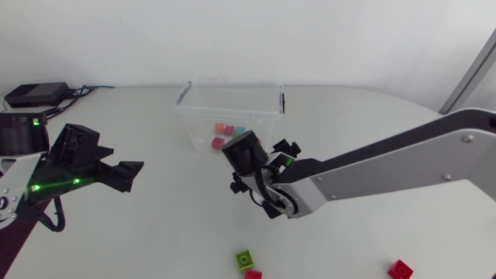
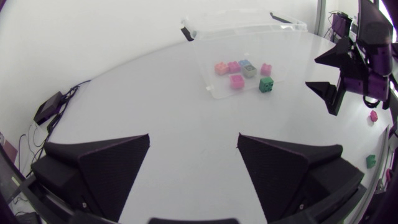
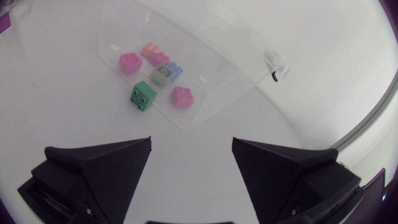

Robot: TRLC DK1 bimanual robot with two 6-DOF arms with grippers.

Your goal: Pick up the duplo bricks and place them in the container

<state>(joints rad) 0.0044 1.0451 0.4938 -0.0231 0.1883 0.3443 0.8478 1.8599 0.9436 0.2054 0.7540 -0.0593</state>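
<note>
A clear plastic container [image 1: 229, 105] stands at the table's back middle and holds several duplo bricks, pink, blue and grey [image 3: 162, 74]. A green brick [image 3: 143, 94] lies outside by the near wall. My right gripper [image 1: 246, 151] hangs short of the container's front edge, open with nothing between its fingers [image 3: 191, 162]. At the table's left my left gripper [image 1: 128, 174] stands open and empty, facing the container [image 2: 242, 43] from well short of it. Loose on the front of the table are a green brick [image 1: 245, 258], a red brick [image 1: 253, 273] beside it, and another red brick [image 1: 400, 269] further right.
A black box [image 1: 35, 94] with cables sits at the back left corner. The container's lid clips [image 1: 280, 101] stick out at its ends. My right arm [image 1: 387, 167] stretches across the right half of the table.
</note>
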